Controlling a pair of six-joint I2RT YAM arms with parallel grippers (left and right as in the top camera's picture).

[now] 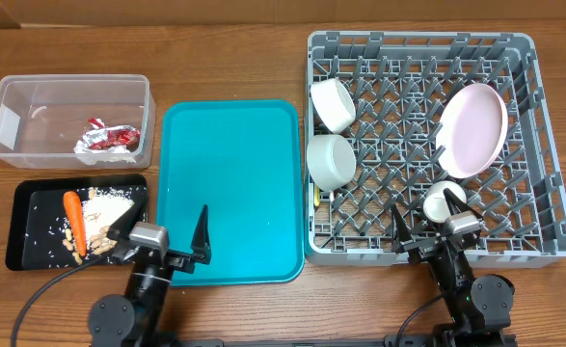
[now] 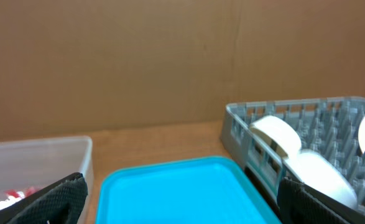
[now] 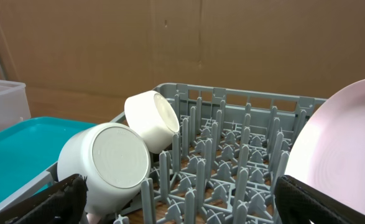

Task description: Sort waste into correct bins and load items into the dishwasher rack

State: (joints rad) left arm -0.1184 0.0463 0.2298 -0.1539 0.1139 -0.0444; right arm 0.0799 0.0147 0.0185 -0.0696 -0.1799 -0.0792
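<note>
The grey dishwasher rack point(image 1: 528, 145) at the right holds two white bowls on their sides point(image 1: 333, 104) point(image 1: 330, 159), the pale pink plate point(image 1: 472, 130) on edge and a small white cup point(image 1: 442, 200). A bit of yellow cutlery point(image 1: 317, 198) shows at the rack's left wall. The clear tub point(image 1: 32, 96) holds the red-and-silver wrapper point(image 1: 109, 138). The black tray point(image 1: 27, 241) holds the carrot point(image 1: 72, 210), rice point(image 1: 107, 202) and nut scraps point(image 1: 88, 236). I see no napkin. My left gripper point(image 1: 162, 239) point(image 2: 182, 202) is open and empty at the teal tray's near edge. My right gripper point(image 1: 435, 224) point(image 3: 188, 199) is open and empty at the rack's near edge.
The large teal serving tray point(image 1: 229, 188) lies between the bins and the rack, with nothing on it. A brown cardboard wall point(image 2: 170, 62) stands behind the table. The wooden table point(image 1: 244, 58) shows at the back.
</note>
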